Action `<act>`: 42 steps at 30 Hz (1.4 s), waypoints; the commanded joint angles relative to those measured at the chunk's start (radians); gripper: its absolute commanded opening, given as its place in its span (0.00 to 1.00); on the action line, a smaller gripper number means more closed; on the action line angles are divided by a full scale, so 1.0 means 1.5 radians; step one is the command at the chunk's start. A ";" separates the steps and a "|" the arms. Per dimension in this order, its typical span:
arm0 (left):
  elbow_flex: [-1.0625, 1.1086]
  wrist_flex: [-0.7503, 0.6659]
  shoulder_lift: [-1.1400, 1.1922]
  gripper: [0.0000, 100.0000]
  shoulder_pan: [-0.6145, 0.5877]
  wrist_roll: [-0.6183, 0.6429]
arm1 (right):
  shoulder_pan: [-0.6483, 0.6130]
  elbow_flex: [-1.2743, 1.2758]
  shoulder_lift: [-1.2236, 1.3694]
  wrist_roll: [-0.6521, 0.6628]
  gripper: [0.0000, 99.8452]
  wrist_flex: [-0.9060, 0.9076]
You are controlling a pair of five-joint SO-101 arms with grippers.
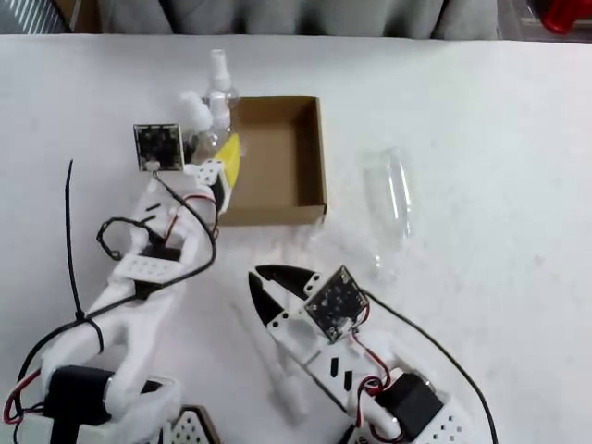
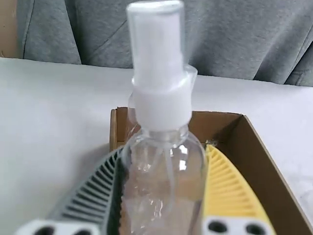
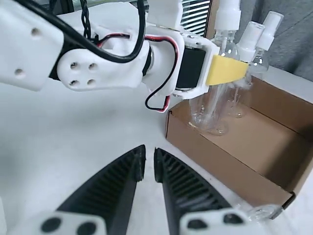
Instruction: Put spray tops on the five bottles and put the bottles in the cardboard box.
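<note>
The cardboard box (image 1: pixel 277 162) sits mid-bench (image 1: pixel 481 111). The left gripper (image 1: pixel 217 153) grips one bottle (image 2: pixel 161 176) upright inside the box, by its left wall. Two more bottles (image 3: pixel 243 78) stand behind it in the rear-left corner. A fourth bottle (image 1: pixel 388 199) lies on the bench right of the box. The right gripper (image 1: pixel 264 277) is in front of the box, apart from it.

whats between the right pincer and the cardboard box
Bare table: the high view shows the stretch from the right pincer to the cardboard box with nothing on it.
</note>
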 commanded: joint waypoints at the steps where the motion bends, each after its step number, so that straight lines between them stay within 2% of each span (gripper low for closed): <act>1: -0.052 -0.024 0.008 0.02 -0.003 -0.009 | 0.006 -0.013 -0.007 -0.004 0.02 0.003; 3: -0.052 -0.029 0.018 0.02 -0.002 -0.009 | 0.006 -0.013 -0.007 -0.004 0.02 0.003; 13: -0.046 -0.186 0.128 0.02 -0.003 -0.010 | 0.006 -0.013 -0.007 -0.004 0.02 0.003; 18: -0.047 -0.185 0.140 0.02 -0.003 -0.011 | 0.006 -0.013 -0.007 -0.004 0.02 0.003; 24: -0.034 -0.184 0.141 0.02 0.001 -0.098 | 0.006 -0.013 -0.007 -0.004 0.02 0.003; 42: -0.009 -0.184 0.143 0.02 0.013 -0.104 | 0.007 -0.014 -0.007 0.000 0.02 0.003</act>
